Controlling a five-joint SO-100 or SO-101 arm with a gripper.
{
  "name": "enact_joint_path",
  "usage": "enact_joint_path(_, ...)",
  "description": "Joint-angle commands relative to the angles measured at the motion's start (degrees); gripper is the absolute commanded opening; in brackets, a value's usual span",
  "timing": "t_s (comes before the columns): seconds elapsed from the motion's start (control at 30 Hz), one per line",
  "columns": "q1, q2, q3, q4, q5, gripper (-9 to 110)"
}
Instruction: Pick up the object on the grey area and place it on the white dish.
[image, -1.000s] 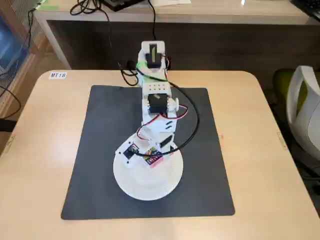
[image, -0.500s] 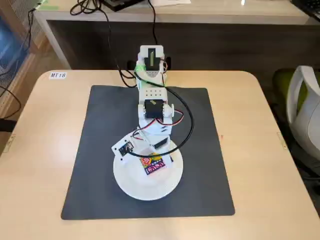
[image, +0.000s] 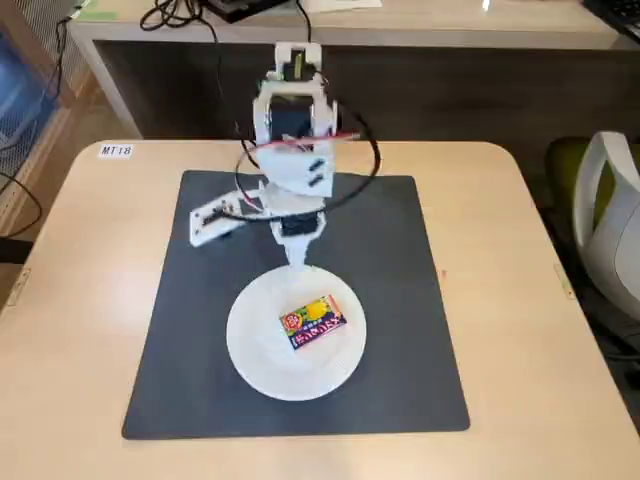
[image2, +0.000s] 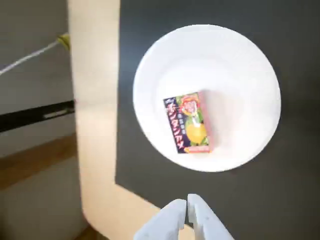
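The small yellow and orange candy packet lies flat near the middle of the round white plate, which sits on the dark grey mat. In the wrist view the packet lies on the plate, with the mat around it. My white gripper hangs above the plate's far rim, apart from the packet. In the wrist view the gripper enters from the bottom edge with its fingertips together, empty.
The mat lies on a light wooden table with a small label at its far left corner. A desk with cables stands behind. A white chair is at the right. The table's edge shows in the wrist view.
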Motion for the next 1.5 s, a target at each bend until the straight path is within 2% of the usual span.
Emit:
enact_joint_path(0.0, 0.7, 18.5, 7.8, -3.6, 4.4, 0)
enact_joint_path(0.13, 1.7, 43.2, 33.2, -18.3, 9.2, 0)
enact_joint_path(0.33, 2.0, 65.0, 65.8, -31.4, 11.8, 0)
enact_joint_path(0.63, 3.6, 83.0, 99.0, -40.7, 8.5, 0)
enact_joint_path(1.0, 4.8, 103.3, 119.6, -35.5, 8.3, 0)
enact_joint_path(1.47, 5.1, 103.2, 127.3, -32.8, 5.6, 0)
